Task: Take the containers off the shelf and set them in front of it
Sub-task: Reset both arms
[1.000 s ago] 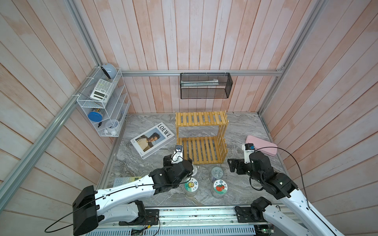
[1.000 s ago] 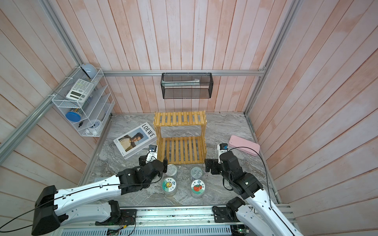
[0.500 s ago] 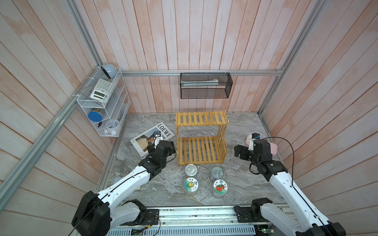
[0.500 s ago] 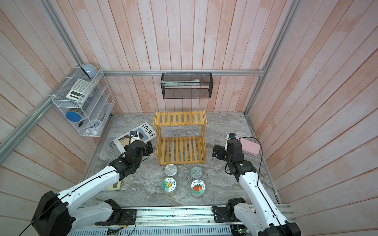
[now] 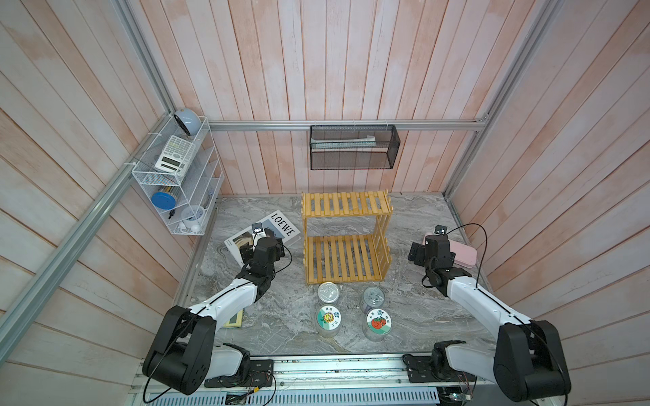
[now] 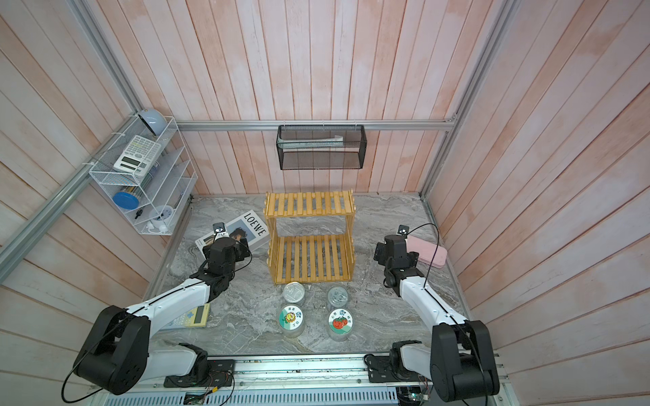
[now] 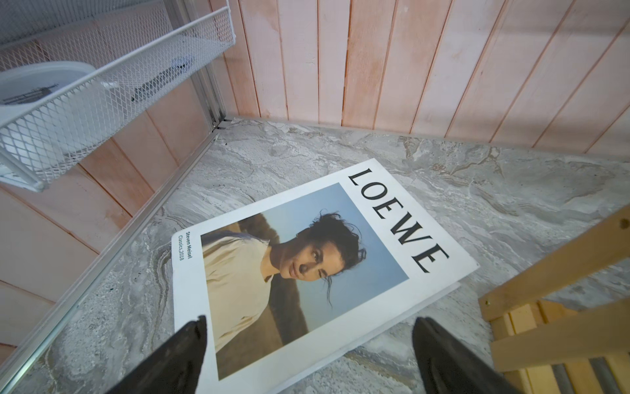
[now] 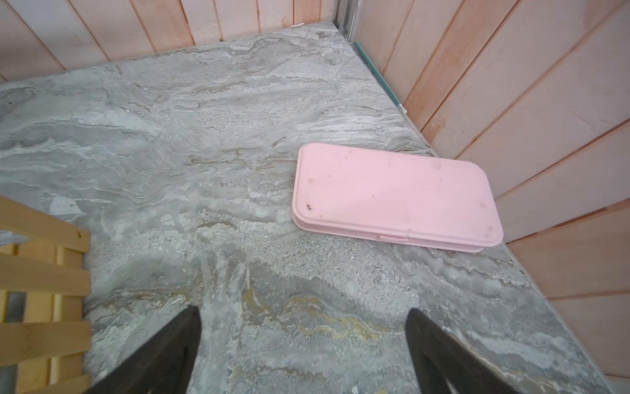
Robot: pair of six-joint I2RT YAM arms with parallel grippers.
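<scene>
Presently, largest item first. Tabletop (image 5: pixel 415 211): grey marble, carrying all that follows. Shelf (image 5: pixel 346 209): yellow slats, two tiers, both bare in both top views. Left arm (image 5: pixel 228 298): mine, stretched forward along the shelf's left side, wrist above the magazine (image 7: pixel 306 256); its jaws stand wide apart with nothing between them. Right arm (image 5: pixel 471 298): mine, mirrored on the shelf's right side, wrist above bare marble just beside the pink case (image 8: pixel 392 194); its jaws are likewise spread and empty. Containers (image 6: pixel 291 318): four, all upright on the tabletop in front of the shelf, in two rows. Near row: flower-lid jar (image 5: pixel 328 318) and red-fruit-lid jar (image 5: pixel 378 321). Far row: left tin (image 5: pixel 328 292), just beside the shelf's front edge, and right tin (image 5: pixel 373 298), a little further off it. Judgement: the unloading looks complete, so the step in hand is clearing away. Method I would recommend: raise each wrist first, draw back along the outer sides so neither forearm sweeps the four containers, keep my jaws parted so no tip hooks a slat, and leave the magazine and case undisturbed.
</scene>
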